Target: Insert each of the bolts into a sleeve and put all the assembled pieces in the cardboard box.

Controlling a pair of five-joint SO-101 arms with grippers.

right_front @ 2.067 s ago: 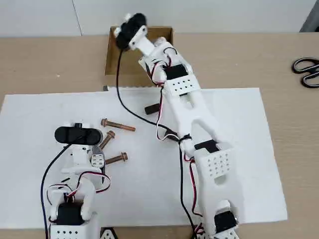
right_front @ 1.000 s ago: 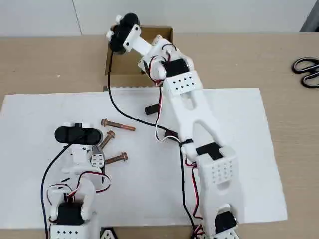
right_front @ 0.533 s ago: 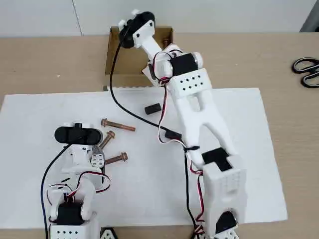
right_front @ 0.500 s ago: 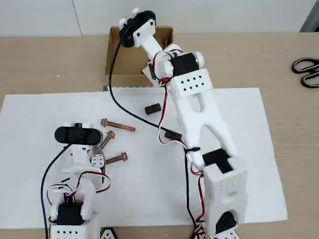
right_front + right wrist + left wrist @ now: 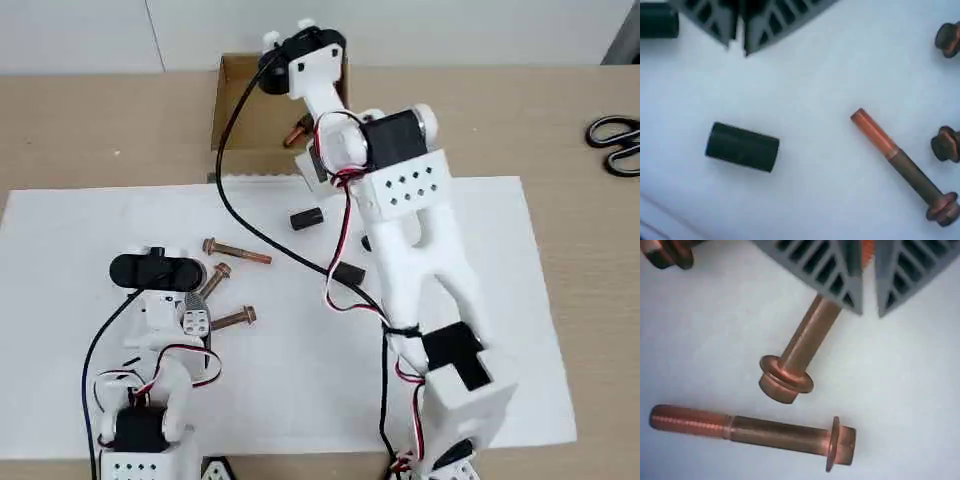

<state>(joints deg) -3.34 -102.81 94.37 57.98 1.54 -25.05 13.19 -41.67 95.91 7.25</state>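
High: sleeve (image 5: 307, 217) near top edge of the paper (image 5: 80, 230), by the box (image 5: 232, 110); bolts (image 5: 236, 251) toward its left edge.

Left wrist: left gripper (image 5: 869, 310) hovers slightly open over the middle bolt (image 5: 800, 347) (orange shows between jaws).

Right wrist: right gripper (image 5: 737, 50) nearly closed, empty. Open wide, clamp sleeve mid-length, ends free; it may roll.

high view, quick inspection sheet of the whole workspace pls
surface: wooden table with white paper sheet
job's things: three loose copper bolts; black cylindrical sleeves; brown cardboard box holding two copper pieces
clutter: black-handled scissors on table
pincers: left pincer over a bolt's shaft; right pincer above paper, jaws together, empty
cables: black cable trailing over paper
surroundings: white wall
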